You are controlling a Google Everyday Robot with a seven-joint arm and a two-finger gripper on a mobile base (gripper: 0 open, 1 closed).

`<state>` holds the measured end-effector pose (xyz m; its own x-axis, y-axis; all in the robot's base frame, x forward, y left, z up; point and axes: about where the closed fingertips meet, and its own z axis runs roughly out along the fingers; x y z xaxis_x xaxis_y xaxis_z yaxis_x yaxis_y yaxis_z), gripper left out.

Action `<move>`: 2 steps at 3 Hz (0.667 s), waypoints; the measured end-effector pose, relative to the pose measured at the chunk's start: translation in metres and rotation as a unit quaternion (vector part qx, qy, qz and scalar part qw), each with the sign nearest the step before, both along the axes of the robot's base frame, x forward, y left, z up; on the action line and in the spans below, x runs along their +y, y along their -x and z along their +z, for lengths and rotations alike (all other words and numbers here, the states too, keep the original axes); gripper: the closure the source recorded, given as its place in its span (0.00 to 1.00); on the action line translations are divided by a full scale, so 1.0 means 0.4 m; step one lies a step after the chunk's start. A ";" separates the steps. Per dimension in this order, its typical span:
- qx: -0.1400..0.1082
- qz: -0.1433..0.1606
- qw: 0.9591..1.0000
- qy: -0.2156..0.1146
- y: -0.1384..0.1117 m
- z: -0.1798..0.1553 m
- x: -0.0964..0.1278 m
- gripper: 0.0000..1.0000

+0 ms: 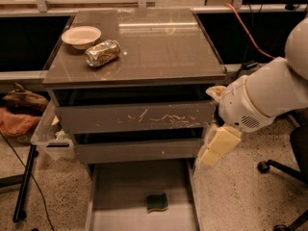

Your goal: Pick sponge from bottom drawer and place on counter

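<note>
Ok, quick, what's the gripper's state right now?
Gripper: open; it hangs beside the drawer fronts. Sponge lies in the bottom drawer.

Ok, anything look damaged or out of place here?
The can on the counter is lying on its side, and the top drawer has a scratched front. The gripper hangs just right of the middle drawer.

Three drawers [125, 191] — one sponge [157, 202], can [102, 53], bowl [81, 35], hand [219, 146]

Green sponge [157, 202], golden can [102, 53] — cream hand [219, 146] beside the grey drawers [134, 117].
</note>
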<state>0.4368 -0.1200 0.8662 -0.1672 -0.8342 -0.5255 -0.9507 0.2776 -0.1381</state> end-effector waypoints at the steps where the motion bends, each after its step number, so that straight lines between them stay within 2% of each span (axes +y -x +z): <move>1: 0.000 0.000 1.000 0.000 0.000 0.000 0.000 0.00; 2: -0.010 0.002 1.000 -0.023 -0.030 -0.056 0.014 0.00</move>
<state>0.4489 -0.1143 0.8439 -0.1530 -0.8091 -0.5675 -0.9487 0.2809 -0.1448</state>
